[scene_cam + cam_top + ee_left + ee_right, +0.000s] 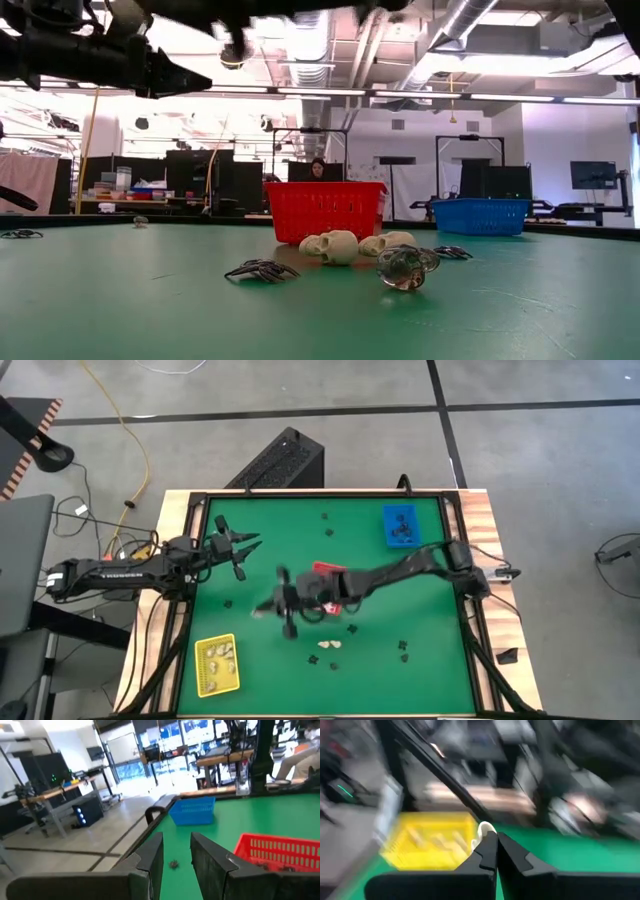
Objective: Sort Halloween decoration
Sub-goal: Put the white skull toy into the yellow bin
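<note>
- Halloween decoration pieces lie scattered over the green worktop (420, 590): cream lumps fill the yellow tray (217, 664), well to the left of and nearer than the right jaws.
- Left gripper (250, 546) hangs over the worktop's far left part, well apart from the right one; its jaws stand partly open with nothing between them, as the left wrist view shows, and a small black piece (174, 864) lies on the green beyond them.
- Right gripper (262, 610) hovers mid-worktop, blurred; in the right wrist view its jaws are pressed together, pinching a cream piece (483, 832) at their tips, with the yellow tray beyond them.
- Red tray (330, 574) sits just right of the right jaws, partly under that arm.
- Two cream skulls (330, 246) and a few black spider shapes (262, 270) lie on the near side, right of the right jaws.
- Blue tray (402, 525) stands far to the right, black pieces inside.
</note>
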`<act>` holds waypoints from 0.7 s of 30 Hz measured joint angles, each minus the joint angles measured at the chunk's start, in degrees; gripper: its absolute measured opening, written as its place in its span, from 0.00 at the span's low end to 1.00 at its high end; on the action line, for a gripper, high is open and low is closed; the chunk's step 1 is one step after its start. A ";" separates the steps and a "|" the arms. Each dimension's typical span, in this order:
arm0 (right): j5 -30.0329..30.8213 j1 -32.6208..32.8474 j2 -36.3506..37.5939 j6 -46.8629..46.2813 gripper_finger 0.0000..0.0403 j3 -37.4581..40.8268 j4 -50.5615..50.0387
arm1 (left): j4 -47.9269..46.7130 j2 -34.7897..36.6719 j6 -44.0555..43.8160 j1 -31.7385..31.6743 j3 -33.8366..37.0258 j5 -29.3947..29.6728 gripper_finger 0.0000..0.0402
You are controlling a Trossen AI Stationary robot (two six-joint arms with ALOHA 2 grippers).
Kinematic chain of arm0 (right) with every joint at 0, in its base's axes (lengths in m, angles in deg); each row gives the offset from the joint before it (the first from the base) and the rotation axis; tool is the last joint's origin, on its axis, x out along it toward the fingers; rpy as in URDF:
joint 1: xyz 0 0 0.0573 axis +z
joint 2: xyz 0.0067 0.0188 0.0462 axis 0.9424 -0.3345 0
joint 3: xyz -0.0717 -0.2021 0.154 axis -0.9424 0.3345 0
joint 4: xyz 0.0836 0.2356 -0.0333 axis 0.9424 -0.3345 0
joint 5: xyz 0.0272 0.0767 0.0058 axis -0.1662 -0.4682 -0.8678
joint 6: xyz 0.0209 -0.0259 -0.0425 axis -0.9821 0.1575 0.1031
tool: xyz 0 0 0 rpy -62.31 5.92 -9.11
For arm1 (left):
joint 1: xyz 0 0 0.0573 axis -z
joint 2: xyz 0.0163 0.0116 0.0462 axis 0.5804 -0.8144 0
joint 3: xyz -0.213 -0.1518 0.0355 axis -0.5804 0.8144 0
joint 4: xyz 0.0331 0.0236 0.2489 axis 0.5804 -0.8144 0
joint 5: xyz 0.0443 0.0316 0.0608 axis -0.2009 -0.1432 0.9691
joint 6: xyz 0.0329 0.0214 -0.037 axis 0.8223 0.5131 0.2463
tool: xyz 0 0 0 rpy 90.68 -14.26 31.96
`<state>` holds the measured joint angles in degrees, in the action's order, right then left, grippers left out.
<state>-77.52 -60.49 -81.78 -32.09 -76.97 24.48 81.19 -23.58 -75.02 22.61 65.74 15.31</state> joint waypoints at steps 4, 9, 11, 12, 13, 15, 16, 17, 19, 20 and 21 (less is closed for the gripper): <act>-4.46 3.75 -6.82 -2.13 0.05 -1.95 12.53 | -2.67 1.47 -1.57 0.01 -0.03 -0.14 0.22; -4.68 6.22 -16.08 -4.66 0.07 -9.46 19.66 | -6.19 4.16 -4.94 0.01 -0.05 -0.35 0.22; -5.18 6.40 -20.46 -5.34 0.07 -14.71 19.68 | -7.51 5.08 -6.70 0.01 -0.03 -0.63 0.22; -5.88 6.31 -23.05 -5.58 0.07 -17.89 19.02 | -8.38 5.68 -7.21 0.01 -0.05 -0.73 0.22; -7.02 6.15 -25.49 -5.79 0.07 -20.87 17.56 | -9.60 6.19 -7.60 0.01 -0.05 -0.74 0.22; -9.12 5.89 -30.31 -6.66 0.06 -27.75 14.05 | -11.77 7.35 -8.12 0.01 -0.04 -0.70 0.22; -9.93 5.68 -32.37 -7.00 0.06 -31.01 12.33 | -13.11 7.85 -8.46 0.01 -0.03 -0.66 0.22; -10.69 5.58 -34.26 -7.15 0.06 -34.43 10.43 | -14.27 8.34 -8.67 0.01 -0.03 -0.36 0.22; -10.92 5.42 -37.84 -7.15 0.07 -41.01 7.90 | -15.99 9.31 -9.42 0.01 -0.03 0.35 0.22; -10.95 5.19 -39.23 -7.15 0.08 -43.55 6.53 | -16.36 9.73 -9.82 0.01 -0.03 0.42 0.22; -10.94 5.07 -39.91 -7.16 0.09 -43.77 7.20 | -16.50 10.03 -10.07 0.01 -0.03 0.44 0.22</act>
<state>-88.46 -55.42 -121.69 -39.25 -120.74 31.68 64.70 -13.55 -85.10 22.61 65.71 15.75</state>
